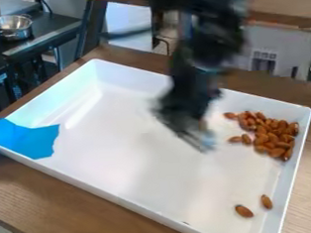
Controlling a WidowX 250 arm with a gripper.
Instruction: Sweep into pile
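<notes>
camera view: the gripper (200, 139) hangs over the tray (132, 177), its jaws too blurred to tell spread from pressed together; most almonds (277, 137) lie heaped inside its right corner, two nearer the camera.

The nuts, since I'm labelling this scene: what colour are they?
The nuts are reddish brown, clearest in the camera view.
</notes>
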